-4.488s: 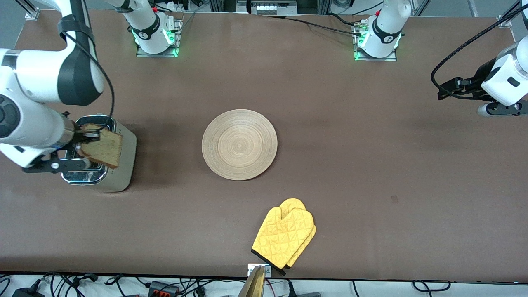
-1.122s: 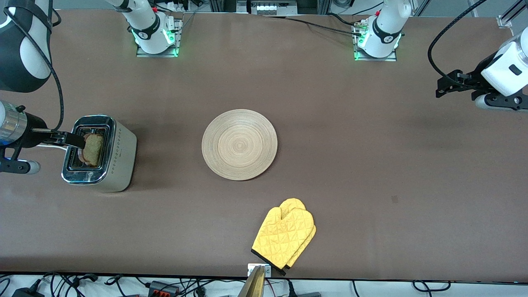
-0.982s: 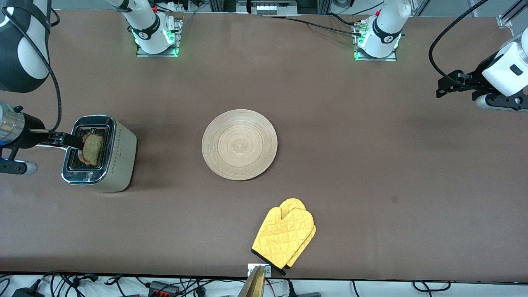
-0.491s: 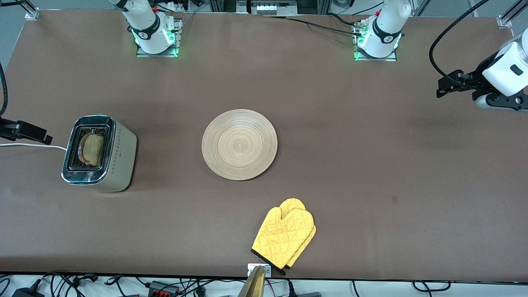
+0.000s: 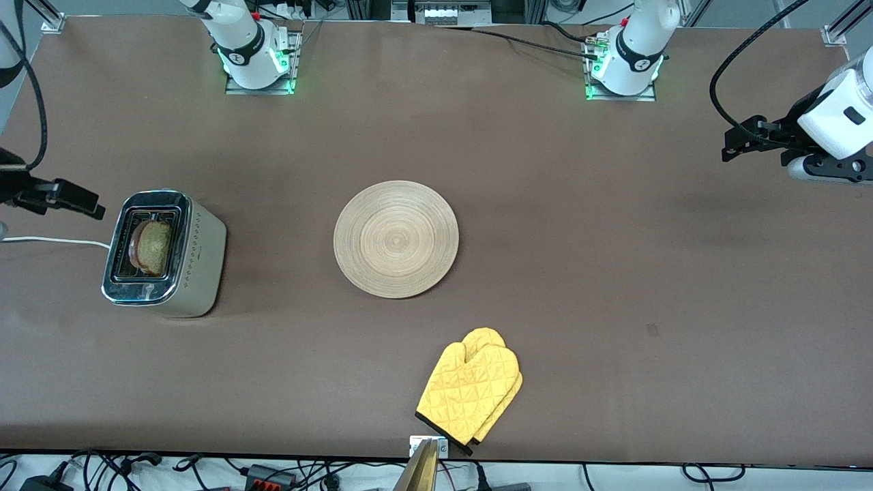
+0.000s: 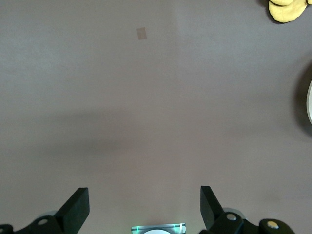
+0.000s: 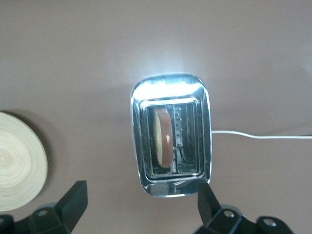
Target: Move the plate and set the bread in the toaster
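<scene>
— So where does the bread (image 5: 151, 247) sit relative to the right claw (image 7: 139, 207)?

— Upright in a slot of the toaster (image 5: 164, 254), the slot on the side toward the plate (image 5: 395, 239). Its rounded top stands a little above the chrome top. The right claw is up in the air past the toaster's end, at the right arm's end of the worktop (image 5: 545, 170), near the white cord (image 5: 54, 240). It touches neither toaster nor bread.

— Is that claw holding anything?

— No. In the right wrist view its two dark fingers (image 7: 72, 201) stand spread wide with nothing between them, and the toaster shows between them farther down.

— And the second slot?

— It holds no slice; only the wire guides inside it show.

— What about the plate?

— Lying flat mid-worktop, well apart from the toaster, with nothing on it. A pair of yellow oven mitts (image 5: 470, 392) lies nearer the front camera than the plate, close to the worktop's edge.

— The left arm?

— It waits at its own end of the worktop. The left claw (image 6: 145, 209) hangs over bare brown surface, fingers parted and gripping nothing. A small patch mark (image 6: 142, 33) shows on the worktop there, and the mitts' tips and a sliver of the plate's rim show at the edges of the left wrist view.
</scene>
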You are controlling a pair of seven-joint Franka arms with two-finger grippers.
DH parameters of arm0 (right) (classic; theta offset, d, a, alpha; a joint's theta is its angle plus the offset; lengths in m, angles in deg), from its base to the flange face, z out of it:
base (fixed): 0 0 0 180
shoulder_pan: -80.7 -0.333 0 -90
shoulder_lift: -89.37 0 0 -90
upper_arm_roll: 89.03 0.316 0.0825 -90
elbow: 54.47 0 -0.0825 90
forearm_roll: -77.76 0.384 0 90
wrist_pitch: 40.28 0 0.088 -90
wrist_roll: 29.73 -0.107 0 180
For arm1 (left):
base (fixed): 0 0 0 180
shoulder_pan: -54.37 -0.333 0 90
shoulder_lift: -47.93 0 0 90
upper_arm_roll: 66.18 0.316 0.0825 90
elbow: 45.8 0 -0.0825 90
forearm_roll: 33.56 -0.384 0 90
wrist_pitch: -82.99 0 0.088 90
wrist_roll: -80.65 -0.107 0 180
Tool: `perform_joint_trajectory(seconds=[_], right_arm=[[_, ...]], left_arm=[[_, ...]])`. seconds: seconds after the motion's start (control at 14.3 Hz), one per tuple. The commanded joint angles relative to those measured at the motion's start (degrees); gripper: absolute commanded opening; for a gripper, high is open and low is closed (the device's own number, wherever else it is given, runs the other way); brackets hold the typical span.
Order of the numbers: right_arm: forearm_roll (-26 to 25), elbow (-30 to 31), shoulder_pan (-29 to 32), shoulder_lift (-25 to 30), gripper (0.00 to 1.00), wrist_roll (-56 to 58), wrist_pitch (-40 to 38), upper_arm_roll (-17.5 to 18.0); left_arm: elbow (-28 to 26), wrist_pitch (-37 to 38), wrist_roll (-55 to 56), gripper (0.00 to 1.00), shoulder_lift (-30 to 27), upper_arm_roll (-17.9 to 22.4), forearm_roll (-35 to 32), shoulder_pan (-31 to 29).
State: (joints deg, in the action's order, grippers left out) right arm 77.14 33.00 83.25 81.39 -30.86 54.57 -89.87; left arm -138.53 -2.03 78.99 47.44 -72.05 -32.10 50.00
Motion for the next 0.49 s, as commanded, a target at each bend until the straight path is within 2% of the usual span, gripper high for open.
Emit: perform_joint_trajectory(seconds=[0.0,0.42], right_arm=[[-1.7,8.0,-0.4,6.0,1.0,1.2,2.4,0.7],[-1.9,7.5,-0.2,5.3,1.0,1.2,3.0,0.6]], left_arm=[[1.1,1.2,-1.2,1.0,0.0,0.3,1.2,-0.3],[1.1,1.2,-1.2,1.0,0.0,0.2,1.2,-0.3]])
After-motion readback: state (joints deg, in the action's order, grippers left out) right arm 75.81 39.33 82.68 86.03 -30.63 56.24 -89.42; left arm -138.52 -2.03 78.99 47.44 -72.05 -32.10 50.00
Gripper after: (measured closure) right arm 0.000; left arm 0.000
